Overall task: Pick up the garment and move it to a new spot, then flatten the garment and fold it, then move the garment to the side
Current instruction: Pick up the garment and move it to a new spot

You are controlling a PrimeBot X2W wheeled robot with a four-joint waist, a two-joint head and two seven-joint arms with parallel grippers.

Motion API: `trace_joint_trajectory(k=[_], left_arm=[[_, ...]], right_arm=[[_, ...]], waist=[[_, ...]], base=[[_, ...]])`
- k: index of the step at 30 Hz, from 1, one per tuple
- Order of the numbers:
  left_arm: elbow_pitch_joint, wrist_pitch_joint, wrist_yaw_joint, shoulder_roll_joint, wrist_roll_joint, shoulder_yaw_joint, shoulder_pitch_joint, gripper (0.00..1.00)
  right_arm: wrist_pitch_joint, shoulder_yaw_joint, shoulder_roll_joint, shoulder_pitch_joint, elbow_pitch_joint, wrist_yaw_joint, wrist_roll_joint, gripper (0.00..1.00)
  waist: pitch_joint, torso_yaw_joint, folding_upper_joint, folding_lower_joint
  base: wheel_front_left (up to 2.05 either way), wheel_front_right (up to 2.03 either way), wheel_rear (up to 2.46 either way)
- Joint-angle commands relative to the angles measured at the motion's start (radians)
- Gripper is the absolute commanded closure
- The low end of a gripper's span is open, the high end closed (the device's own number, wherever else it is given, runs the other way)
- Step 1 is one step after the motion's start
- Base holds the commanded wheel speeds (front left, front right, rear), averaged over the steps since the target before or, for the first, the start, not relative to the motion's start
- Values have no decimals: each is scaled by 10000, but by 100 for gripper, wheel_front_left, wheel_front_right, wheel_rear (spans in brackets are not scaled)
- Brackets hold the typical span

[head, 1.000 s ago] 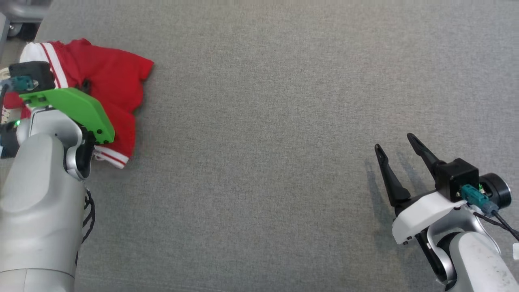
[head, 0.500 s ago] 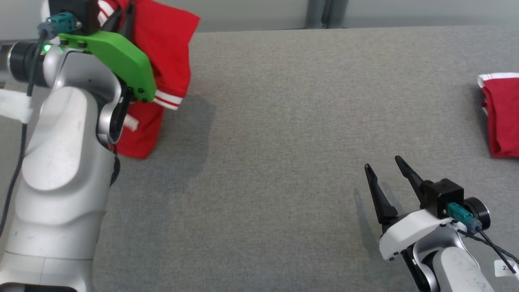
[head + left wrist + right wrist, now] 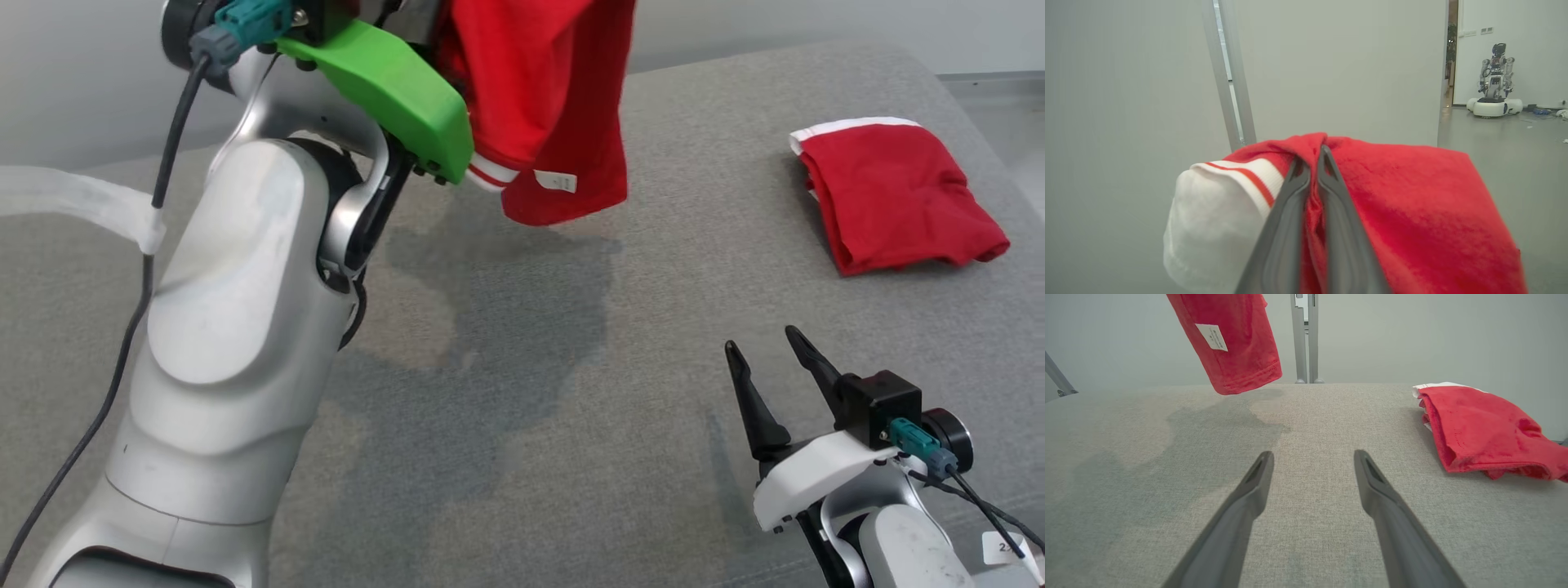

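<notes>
With my left gripper pinched tight on the red shirt, which hung clear above the grey padded table, I judged it best to lower it onto open cloth, well apart from the folded red garment, my right gripper spread and empty.

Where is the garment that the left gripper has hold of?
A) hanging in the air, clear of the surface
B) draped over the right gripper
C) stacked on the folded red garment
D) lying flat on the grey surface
A: the left gripper is pinched shut on the red garment, whose lower hem hangs above the grey surface with its shadow beneath, while the right gripper stands open and empty.
</notes>
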Motion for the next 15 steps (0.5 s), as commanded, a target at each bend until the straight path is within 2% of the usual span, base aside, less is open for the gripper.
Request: trace_joint_trajectory(k=[1,9,13,15], left_arm=[[-88,-93,-43,-45,-108,-113,-146,100],[239,-223,131,-70,-178,-905,610,100],[752,-31,363,354,52,-1164,1452,100],[885,138,513,782,367,-1350,1961,100]], right_arm=[[-75,-21,24,85,31,-15,18,0],[-207,-167,103,4,74,-15,-68,0],[-218,-221,156,-32,51,-15,-128,0],[-227,-280,163,-24,82,-15,-143,0]], waist=[[-88,-457,-1,0],[252,-329,-1,0],[416,-31,-1,0],[459,161,-1,0]], base=[[0,0,0],[0,0,0],[0,0,0],[0,0,0]])
